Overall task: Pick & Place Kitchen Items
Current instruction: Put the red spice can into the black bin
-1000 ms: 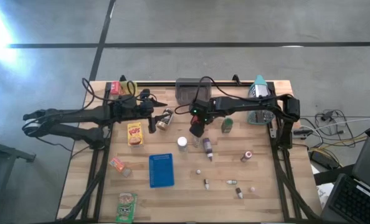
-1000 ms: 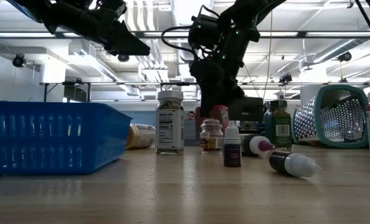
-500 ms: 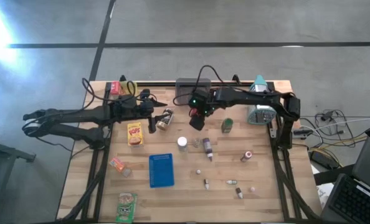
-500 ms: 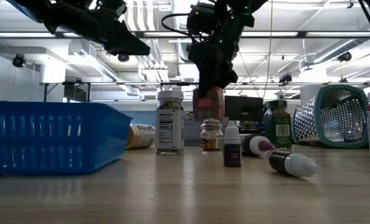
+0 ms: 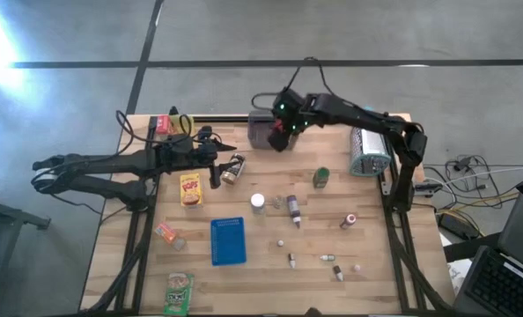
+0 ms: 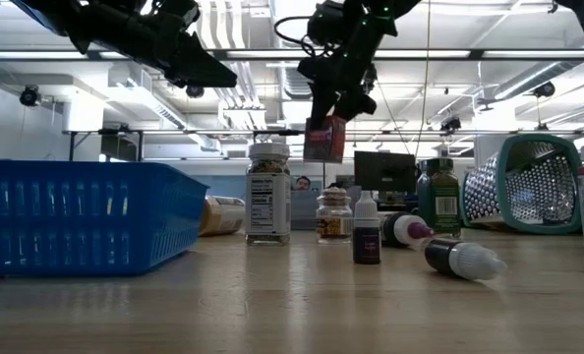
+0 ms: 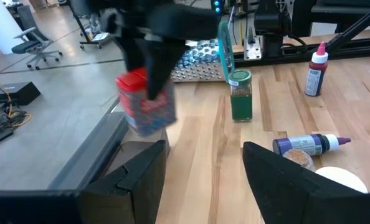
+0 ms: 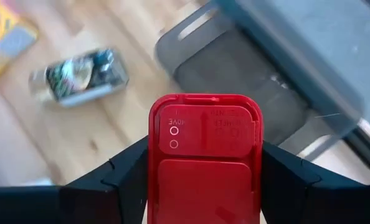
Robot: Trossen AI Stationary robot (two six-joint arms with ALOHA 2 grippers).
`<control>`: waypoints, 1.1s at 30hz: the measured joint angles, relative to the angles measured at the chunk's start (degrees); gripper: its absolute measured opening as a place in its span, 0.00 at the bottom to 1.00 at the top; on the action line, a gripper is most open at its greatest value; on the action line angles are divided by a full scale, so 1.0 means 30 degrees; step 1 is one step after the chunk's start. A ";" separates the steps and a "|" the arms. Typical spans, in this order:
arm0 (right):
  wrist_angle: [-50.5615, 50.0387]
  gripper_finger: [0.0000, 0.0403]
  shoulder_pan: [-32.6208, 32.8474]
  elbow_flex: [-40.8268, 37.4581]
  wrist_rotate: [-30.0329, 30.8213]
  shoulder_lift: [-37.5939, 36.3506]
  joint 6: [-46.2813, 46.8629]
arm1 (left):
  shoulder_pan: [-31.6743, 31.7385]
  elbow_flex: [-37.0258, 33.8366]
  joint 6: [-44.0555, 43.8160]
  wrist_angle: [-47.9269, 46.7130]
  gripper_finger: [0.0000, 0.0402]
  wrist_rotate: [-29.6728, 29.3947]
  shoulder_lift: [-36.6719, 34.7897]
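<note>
My right gripper (image 5: 283, 134) is shut on a small container with a red flip lid (image 8: 203, 155), high over the near edge of the grey bin (image 5: 261, 130) at the table's far side. In the low view the container (image 6: 326, 140) hangs well above the table. My left gripper (image 5: 217, 167) hovers open at the left centre with nothing between its fingers. A jar (image 5: 235, 167) lies on its side just beyond it. Other kitchen items rest on the wood: a yellow packet (image 5: 191, 187), a white-lidded jar (image 5: 258, 202), a green jar (image 5: 321, 177) and a purple-capped bottle (image 5: 293, 209). My right gripper pinches the container between its two fingers (image 8: 119, 180), one on each side of its upper part by the red lid (image 7: 135, 81). The fingers slant down from above. The container hangs below them, lid up and slightly tilted, clear of the table and the bin.
A blue tray (image 5: 228, 240) lies near the table's middle front. A teal-rimmed metal grater (image 5: 367, 151) lies at the far right. Small bottles (image 5: 335, 271) are scattered at the near right, packets (image 5: 179, 292) at the near left. Cables trail off the right edge.
My right gripper has risen from just above the table's middle and swung toward the far edge, carrying the red-lidded container up to the grey bin. It has tipped and rolled a little on the way. My left arm has kept still.
</note>
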 joint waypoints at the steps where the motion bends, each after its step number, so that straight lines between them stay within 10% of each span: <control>1: 0.0142 0.54 -0.0248 0.0089 0.0000 0.0000 0.0205 | 0.0000 0.0000 -0.0001 0.0000 0.54 0.0002 0.0000; 33: 0.4744 0.53 -0.2861 -0.2719 0.1307 0.0789 0.6128 | 0.0000 0.0007 -0.0151 -0.0011 0.54 -0.0165 0.0000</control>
